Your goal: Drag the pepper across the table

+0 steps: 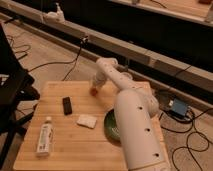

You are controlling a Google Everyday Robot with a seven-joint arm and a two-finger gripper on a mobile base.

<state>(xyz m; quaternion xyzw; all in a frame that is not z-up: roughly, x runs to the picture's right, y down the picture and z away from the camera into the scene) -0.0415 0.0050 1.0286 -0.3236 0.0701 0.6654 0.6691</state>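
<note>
Pepper [93, 91]: small orange-red spot near the far edge of the table [75, 147], roughly midway along that edge, directly under the gripper [95, 86]. Contact between the two not clear enough to call.

Left to right across the table: white bottle [45, 139] with a label, lying flat near the near left corner, cap end pointing toward the far edge. Black rectangular block [67, 105] further in, left of centre, closer to the far edge than the bottle. Pale folded sponge or cloth [86, 120] near the middle, just right of the block and nearer the front edge. Green bowl [111, 126] right of centre, mostly hidden behind the white robot arm [135, 120].

Arm rising from the near right corner, bending over at the far edge and reaching down leftward, gripper at its tip low over the pepper. Gripper opening: cannot tell.
</note>
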